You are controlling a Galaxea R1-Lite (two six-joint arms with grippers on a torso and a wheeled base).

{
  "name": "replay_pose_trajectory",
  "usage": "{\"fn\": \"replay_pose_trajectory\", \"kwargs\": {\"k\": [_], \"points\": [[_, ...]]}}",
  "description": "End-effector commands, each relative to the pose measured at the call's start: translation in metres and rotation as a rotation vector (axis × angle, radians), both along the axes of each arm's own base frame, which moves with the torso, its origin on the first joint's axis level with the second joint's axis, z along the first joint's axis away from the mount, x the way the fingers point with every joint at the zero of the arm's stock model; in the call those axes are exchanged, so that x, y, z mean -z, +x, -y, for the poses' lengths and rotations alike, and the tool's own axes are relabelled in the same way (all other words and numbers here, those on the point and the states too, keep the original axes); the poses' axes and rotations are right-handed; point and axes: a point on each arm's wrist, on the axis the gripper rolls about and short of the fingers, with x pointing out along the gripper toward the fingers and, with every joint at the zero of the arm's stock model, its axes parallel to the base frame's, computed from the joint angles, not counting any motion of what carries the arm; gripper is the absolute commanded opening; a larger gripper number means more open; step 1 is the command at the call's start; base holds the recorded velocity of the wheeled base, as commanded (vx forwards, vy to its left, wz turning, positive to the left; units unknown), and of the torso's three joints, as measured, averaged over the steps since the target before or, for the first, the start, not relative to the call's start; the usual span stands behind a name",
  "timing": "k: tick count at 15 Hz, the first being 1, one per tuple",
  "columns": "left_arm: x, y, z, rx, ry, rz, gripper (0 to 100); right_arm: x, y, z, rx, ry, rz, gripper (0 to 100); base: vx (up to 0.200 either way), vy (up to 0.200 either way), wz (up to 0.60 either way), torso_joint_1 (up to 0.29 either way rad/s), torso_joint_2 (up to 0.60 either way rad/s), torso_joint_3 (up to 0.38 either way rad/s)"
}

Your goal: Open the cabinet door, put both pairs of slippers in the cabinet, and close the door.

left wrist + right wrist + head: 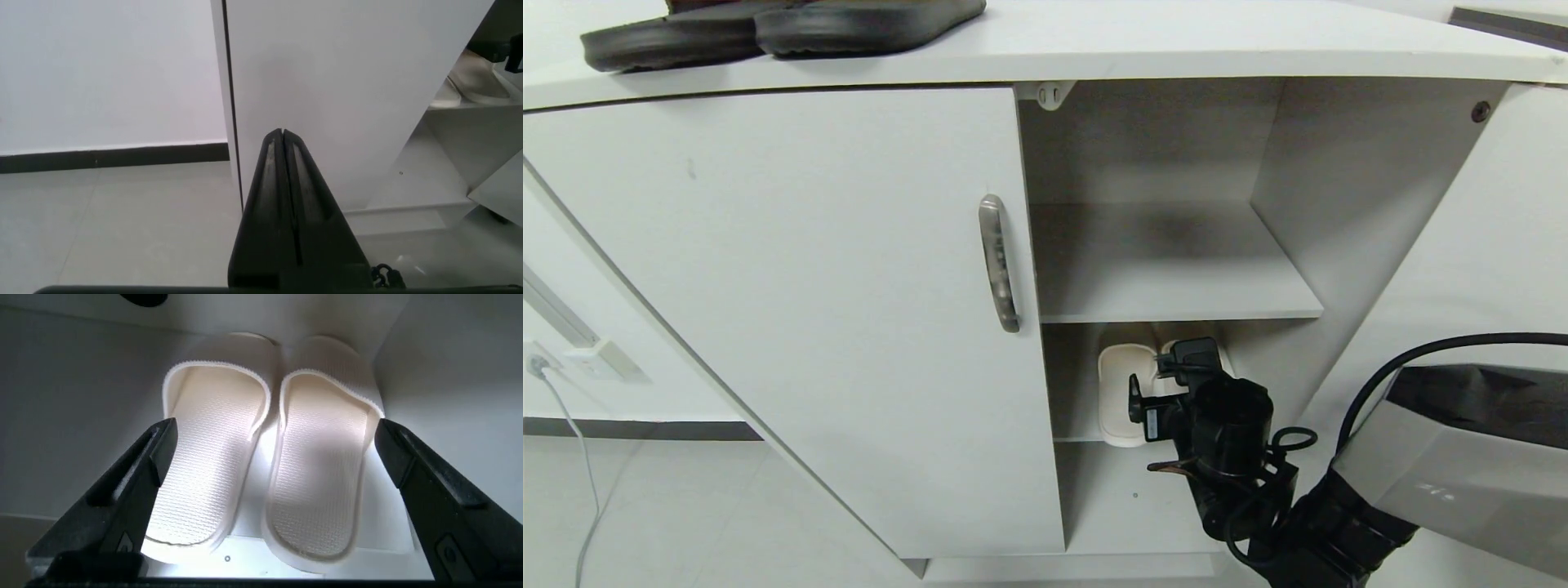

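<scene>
A pair of black slippers (784, 28) lies on top of the white cabinet (1176, 41), at its left end. A pair of white slippers (1123, 392) (319, 474) rests side by side on the cabinet's middle shelf, behind the opened right door (1494, 245). My right gripper (1164, 376) (275, 433) is open just in front of this pair, one finger to each side and nothing held. My left gripper (282, 139) is shut and empty, low down and pointing toward the cabinet's closed left door (327, 82).
The left door (792, 310) has a metal handle (999, 263) at its inner edge. The upper shelf (1168, 269) and bottom shelf (1119, 506) are bare. A wall socket with a cable (539, 363) is at the far left above the pale floor (122, 220).
</scene>
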Motion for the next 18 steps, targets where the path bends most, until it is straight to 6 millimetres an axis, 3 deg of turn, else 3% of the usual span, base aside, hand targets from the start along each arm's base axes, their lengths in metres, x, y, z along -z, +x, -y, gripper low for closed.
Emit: {"fn": "replay_pose_trajectory", "kwargs": {"k": [1,8,18], "points": [[0.0000,0.0001,0.0000,0.000,0.000,-0.001,0,0.0006,-0.0008,-0.0008,-0.003,-0.002,-0.001,100,-0.200,0.000,0.00,0.002,0.00,0.002],[0.0000,0.0001,0.0000,0.000,0.000,-0.001,0,0.0027,-0.0033,-0.0024,-0.011,-0.009,-0.005,100,-0.200,0.000,0.00,0.004,0.00,0.002],[0.0000,0.0001,0.0000,0.001,0.000,-0.001,0,0.0021,-0.0084,-0.0012,-0.012,-0.012,-0.003,100,0.000,0.000,0.00,0.000,0.00,0.000]]}}
